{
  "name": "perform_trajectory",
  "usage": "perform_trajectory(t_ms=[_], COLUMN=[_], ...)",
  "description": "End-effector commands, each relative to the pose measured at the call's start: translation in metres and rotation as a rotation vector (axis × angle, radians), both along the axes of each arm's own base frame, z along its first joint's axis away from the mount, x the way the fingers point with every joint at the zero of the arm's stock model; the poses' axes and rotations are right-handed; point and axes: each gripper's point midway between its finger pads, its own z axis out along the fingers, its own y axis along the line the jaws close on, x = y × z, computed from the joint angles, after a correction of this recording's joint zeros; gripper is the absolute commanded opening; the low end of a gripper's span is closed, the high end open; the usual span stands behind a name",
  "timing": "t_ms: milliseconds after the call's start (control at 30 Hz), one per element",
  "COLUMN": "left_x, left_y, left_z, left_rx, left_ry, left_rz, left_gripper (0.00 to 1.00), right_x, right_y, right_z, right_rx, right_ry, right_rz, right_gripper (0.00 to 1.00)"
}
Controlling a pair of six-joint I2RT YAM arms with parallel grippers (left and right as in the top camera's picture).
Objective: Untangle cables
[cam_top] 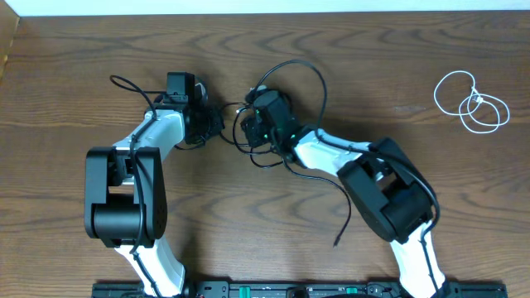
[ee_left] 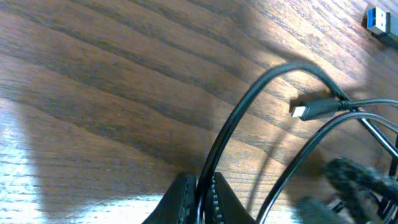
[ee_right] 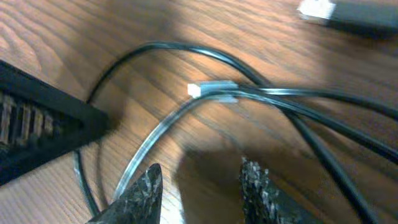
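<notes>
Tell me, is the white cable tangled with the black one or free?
Free. The white cable lies alone in loose loops at the right, apart from the black cable.

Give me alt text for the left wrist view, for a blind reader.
The left hand pinches a black cable that arcs up over a wooden table. A small metal-tipped plug shows at right, a blue USB plug top right.

soft even light; glare on the table point(ee_left: 37, 168), black cable point(ee_right: 186, 49) motion-blurred up close.
</notes>
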Motion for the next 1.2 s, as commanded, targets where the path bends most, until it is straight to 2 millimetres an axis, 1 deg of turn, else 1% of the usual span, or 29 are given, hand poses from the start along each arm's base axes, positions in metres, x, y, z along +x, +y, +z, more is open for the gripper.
perform_trajectory(t_ms=[0, 167, 333, 467, 533, 633, 700, 767, 800, 833, 900, 933, 1000, 1100, 1167], left_x=[-0.007, -0.007, -0.007, -0.007, -0.007, -0.007, -0.007, -0.007, -0.007, -0.007, -0.007, -0.007, -0.007, -0.007, -0.007], left_y=[-0.001, -0.001, -0.001, -0.001, -0.001, -0.001, -0.001, -0.001, -0.001, -0.001, -0.001, -0.001, -0.001, -0.001, -0.001], left_z=[-0.006, -0.006, -0.006, -0.006, -0.006, -0.006, -0.006, -0.006, -0.006, -0.006, -0.006, -0.006, -0.006, -0.006, -0.006], left_rx=[-0.021, -0.02, -0.02, -0.02, -0.02, -0.02, -0.02, -0.02, -0.02, -0.02, -0.02, -0.02, -0.02, -0.02, -0.02], left_ry=[0.029, 0.029, 0.029, 0.029, 0.029, 0.029, 0.029, 0.029, 0.029, 0.029, 0.029, 0.029, 0.029, 0.029, 0.029], left_rz=[0.004, 0.005, 0.005, 0.005, 0.005, 0.005, 0.005, 0.005, 0.005, 0.005, 0.005, 0.005, 0.005, 0.005, 0.005], left_gripper=[0.1, 0.1, 0.1, 0.1, 0.1, 0.1, 0.1, 0.1, 0.1, 0.1, 0.1, 0.1, 0.1, 0.1, 0.1], right_x=[-0.008, -0.007, -0.01, -0.015, -0.014, -0.014, -0.015, -0.016, -0.014, -0.011, -0.002, 0.001, 0.003, -0.001, -0.004], right_y=[0.01, 0.02, 0.023, 0.027, 0.025, 0.019, 0.016, 0.012, 0.007, 0.0, -0.017, -0.025, -0.036, -0.045, -0.049], right_z=[-0.009, -0.001, -0.001, -0.005, -0.01, -0.025, -0.037, -0.044, -0.046, -0.046, -0.038, -0.031, -0.02, -0.003, 0.007], right_rx=[-0.001, 0.026, 0.028, 0.009, -0.029, -0.096, -0.125, -0.147, -0.171, -0.194, -0.252, -0.277, -0.298, -0.276, -0.219], right_ry=[0.008, -0.027, -0.029, -0.034, -0.057, -0.086, -0.084, -0.077, -0.081, -0.092, -0.126, -0.139, -0.127, -0.056, 0.016], right_rz=[0.007, 0.016, 0.022, 0.021, -0.012, -0.064, -0.075, -0.082, -0.098, -0.124, -0.194, -0.224, -0.24, -0.21, -0.187], right_gripper=[0.36, 0.35, 0.33, 0.33, 0.33, 0.31, 0.27, 0.14, 0.05, 0.01, 0.01, 0.01, 0.01, 0.01, 0.01])
